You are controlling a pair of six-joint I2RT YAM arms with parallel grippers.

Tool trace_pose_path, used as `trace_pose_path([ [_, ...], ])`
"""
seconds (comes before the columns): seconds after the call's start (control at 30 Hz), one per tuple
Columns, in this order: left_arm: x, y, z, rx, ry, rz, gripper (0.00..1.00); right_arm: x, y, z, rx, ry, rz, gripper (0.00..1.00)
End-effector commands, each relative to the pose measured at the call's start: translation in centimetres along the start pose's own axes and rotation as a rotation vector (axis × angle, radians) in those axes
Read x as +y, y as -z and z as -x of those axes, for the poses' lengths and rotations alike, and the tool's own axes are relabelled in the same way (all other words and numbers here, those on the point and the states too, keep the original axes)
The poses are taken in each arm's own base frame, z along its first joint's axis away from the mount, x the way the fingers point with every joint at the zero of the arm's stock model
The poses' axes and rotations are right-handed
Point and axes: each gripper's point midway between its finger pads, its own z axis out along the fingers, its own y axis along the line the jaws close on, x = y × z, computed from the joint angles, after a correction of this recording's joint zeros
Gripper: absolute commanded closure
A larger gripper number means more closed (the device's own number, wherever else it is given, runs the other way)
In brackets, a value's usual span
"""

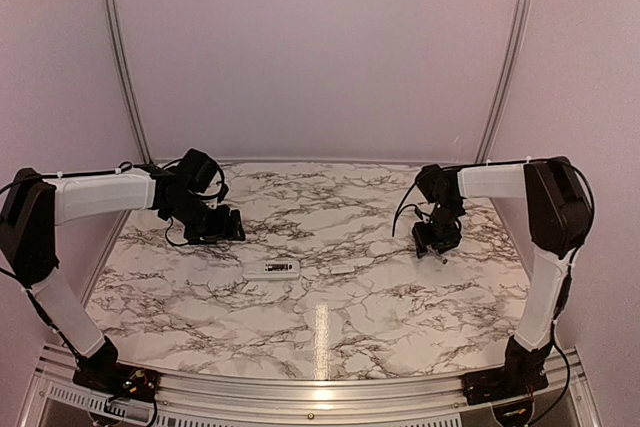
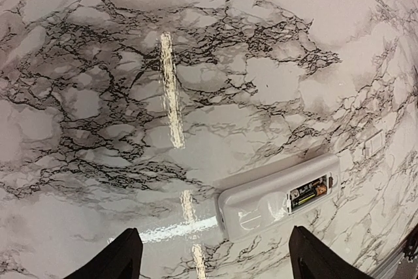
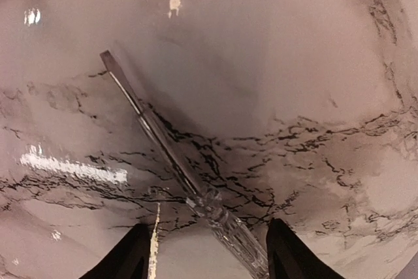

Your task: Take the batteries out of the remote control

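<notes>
One battery (image 2: 308,194) is seen in the open recess of the remote control (image 2: 261,204), which is laid on the counter (image 2: 98,96) just ahead of the left jaws, spread wide and empty, while a screwdriver (image 3: 177,168) lies between the lowered, closing right jaws.

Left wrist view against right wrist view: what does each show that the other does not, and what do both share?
Only the left wrist view shows the remote control, its compartment open with a battery inside, and a small white plate beyond it. Only the right wrist view shows a screwdriver with a clear handle, pointing away from the camera. Both show the marble table and dark fingers at the bottom edge: left fingers, right fingers.
</notes>
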Motion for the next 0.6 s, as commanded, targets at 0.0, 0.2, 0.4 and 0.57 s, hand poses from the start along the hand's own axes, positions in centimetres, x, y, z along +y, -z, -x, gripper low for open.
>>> trace_pose_path([
  [0.0, -0.1, 1.2, 0.7, -0.022, 0.003, 0.007, 0.19, 0.3, -1.0, 0.5, 0.004, 0.014, 0.018, 0.47],
  [0.2, -0.5, 1.0, 1.1, -0.019, 0.004, -0.005, 0.20, 1.1, -1.1, 0.6, 0.004, 0.019, 0.065, 0.61],
  [0.4, -0.9, 1.0, 1.5, -0.023, -0.008, -0.019, 0.21, 1.1, -1.2, 0.4, 0.010, 0.017, 0.065, 0.75],
  [0.57, -1.2, 1.3, 1.6, -0.029, -0.016, -0.035, 0.21, 1.8, -1.4, -0.2, 0.023, 0.014, 0.109, 0.89],
])
